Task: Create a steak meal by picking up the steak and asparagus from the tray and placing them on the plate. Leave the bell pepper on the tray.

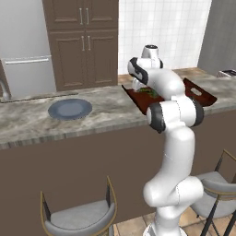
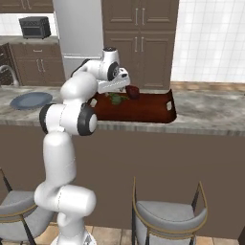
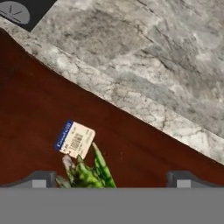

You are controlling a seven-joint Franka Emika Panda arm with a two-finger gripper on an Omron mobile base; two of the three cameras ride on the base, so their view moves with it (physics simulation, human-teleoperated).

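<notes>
Released hand point(image 3: 110, 179) over labelled asparagus point(image 3: 87, 173) up close; steak point(image 2: 133, 92) from right base.

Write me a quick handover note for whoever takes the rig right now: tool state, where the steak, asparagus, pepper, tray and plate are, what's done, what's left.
Tool: open, holding nothing, hanging over the tray with its fingertips either side of the asparagus.
Asparagus: lying on the tray, a white tag at one end.
Steak: on the tray, at its far side.
Bell pepper: I can't pick it out for certain among the greens on the tray.
Plate: bare, on the counter, well apart from the tray.
Done: nothing moved to the plate yet.
Left: grip the asparagus and carry it to the plate, then the steak; leave the pepper where it is.
</notes>
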